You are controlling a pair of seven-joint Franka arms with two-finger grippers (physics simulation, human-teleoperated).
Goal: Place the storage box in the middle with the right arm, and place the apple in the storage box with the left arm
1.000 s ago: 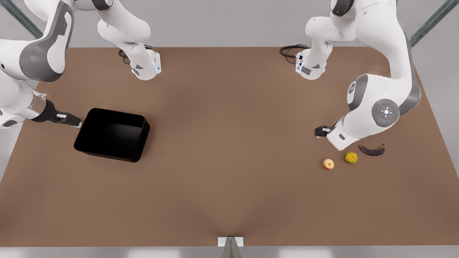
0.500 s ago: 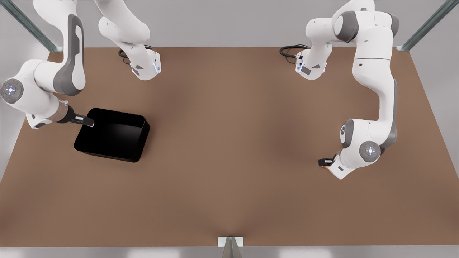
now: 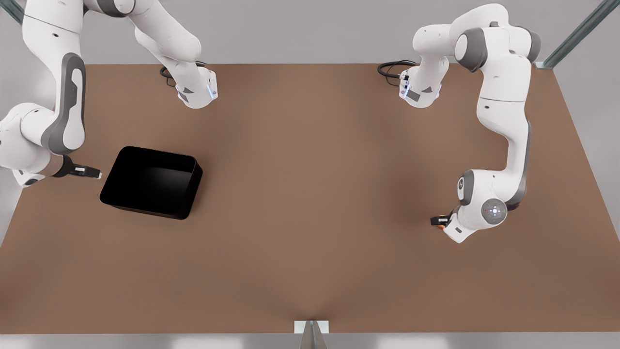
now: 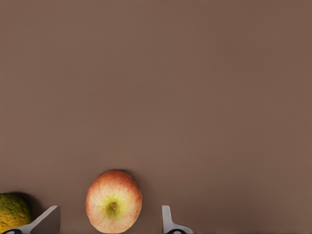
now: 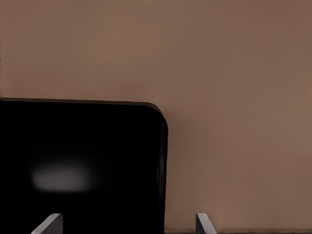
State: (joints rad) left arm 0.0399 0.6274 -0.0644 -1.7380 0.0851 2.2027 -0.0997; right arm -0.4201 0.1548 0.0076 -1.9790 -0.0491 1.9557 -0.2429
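Brown table (image 3: pixel 310 242); storage box (image 3: pixel 151 182); apple (image 4: pixel 113 201); bumpy fruit (image 4: pixel 13 212)

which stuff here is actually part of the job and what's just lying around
Part of the job:
storage box
apple
left gripper, open around the apple
right gripper, open over the box wall

Lying about:
yellow-green fruit, beside the apple

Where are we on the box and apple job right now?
Nothing is finished. The box sits at the front view's left, not the middle, and is empty. In hand: the left gripper is open, straddling the apple on the table; the right gripper is open, astride the box wall. Left: grasp, move the box to the middle, drop the apple in.
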